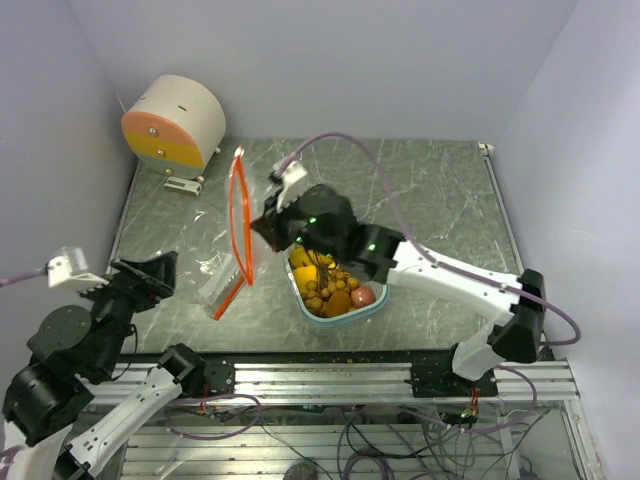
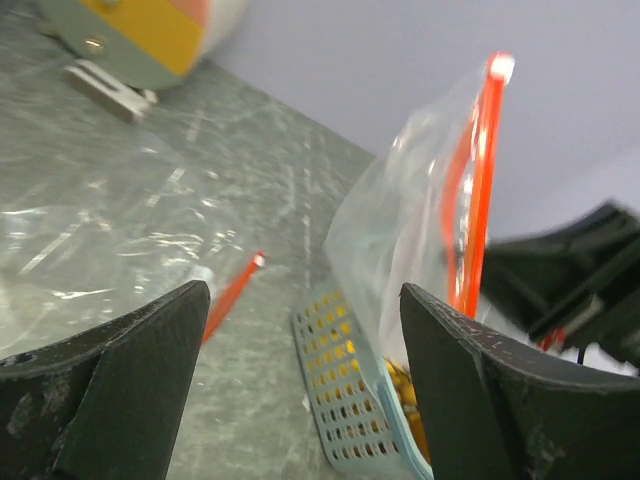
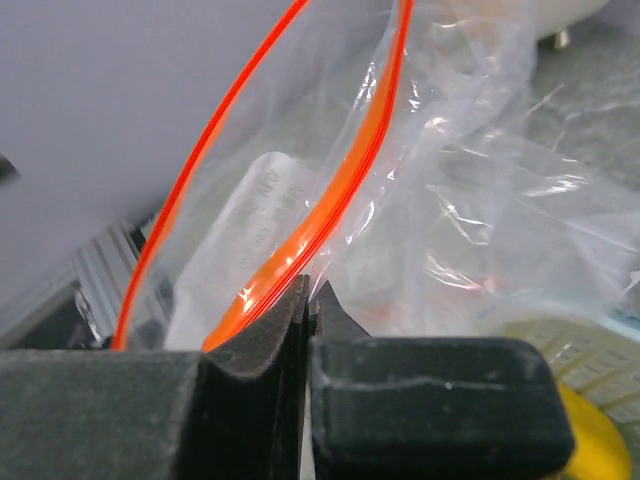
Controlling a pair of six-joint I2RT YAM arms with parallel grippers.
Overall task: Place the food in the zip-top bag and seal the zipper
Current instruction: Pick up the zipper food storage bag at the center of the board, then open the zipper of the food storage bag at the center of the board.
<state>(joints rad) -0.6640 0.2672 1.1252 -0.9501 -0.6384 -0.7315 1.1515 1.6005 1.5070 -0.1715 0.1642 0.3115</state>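
A clear zip-top bag [image 1: 238, 225] with an orange zipper hangs open and upright above the table. My right gripper [image 1: 268, 228] is shut on its zipper rim [image 3: 340, 190]. The food lies in a pale teal basket [image 1: 372, 309]: yellow-orange fruits [image 1: 304, 272], a bunch of small brown fruits [image 1: 325, 288], and a small reddish fruit [image 1: 362, 296]. My left gripper [image 1: 150, 272] is open and empty, left of the bag. In the left wrist view the bag [image 2: 420, 200] and the basket [image 2: 345, 395] lie beyond its fingertips [image 2: 455, 370].
A round white and orange-yellow drum [image 1: 172, 122] stands at the back left of the grey marbled table [image 1: 440, 190]. Walls close in the left, back and right sides. A metal rail [image 1: 330, 377] runs along the near edge.
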